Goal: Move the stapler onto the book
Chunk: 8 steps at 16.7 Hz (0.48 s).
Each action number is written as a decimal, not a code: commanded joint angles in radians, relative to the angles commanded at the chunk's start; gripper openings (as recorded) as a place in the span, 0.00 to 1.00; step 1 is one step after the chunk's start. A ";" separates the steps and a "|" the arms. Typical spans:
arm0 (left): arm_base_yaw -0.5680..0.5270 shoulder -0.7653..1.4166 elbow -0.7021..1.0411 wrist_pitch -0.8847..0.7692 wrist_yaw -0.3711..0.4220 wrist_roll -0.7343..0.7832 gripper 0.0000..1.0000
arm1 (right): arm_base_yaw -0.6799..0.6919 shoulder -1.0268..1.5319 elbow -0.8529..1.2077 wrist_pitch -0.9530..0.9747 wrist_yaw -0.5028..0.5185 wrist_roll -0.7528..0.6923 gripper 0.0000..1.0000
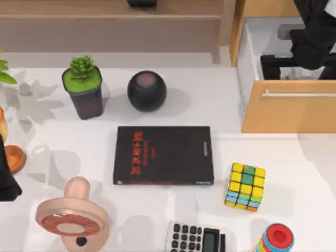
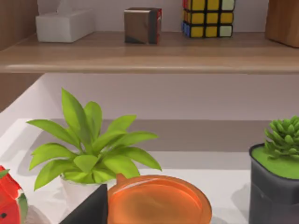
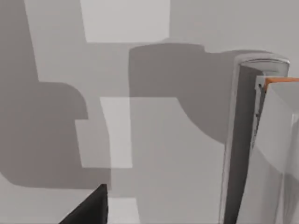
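The black book with red lettering lies flat in the middle of the table. My right arm reaches into the open white drawer at the back right, where my right gripper hangs low and open. In the right wrist view a slim light grey-white bar with an orange edge, the stapler, lies on the drawer floor beside one dark fingertip, apart from it. At the table's left edge, my left gripper is parked and open, holding nothing.
A potted succulent and a black sphere stand behind the book. A colour cube lies to its right, with a calculator and a pink round stand in front. The wooden drawer front juts over the table.
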 joint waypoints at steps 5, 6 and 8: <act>0.000 0.000 0.000 0.000 0.000 0.000 1.00 | 0.000 0.000 0.000 0.000 0.000 0.000 0.92; 0.000 0.000 0.000 0.000 0.000 0.000 1.00 | 0.000 0.000 0.000 0.000 0.000 0.000 0.85; 0.000 0.000 0.000 0.000 0.000 0.000 1.00 | 0.000 0.000 0.000 0.000 0.000 0.000 0.70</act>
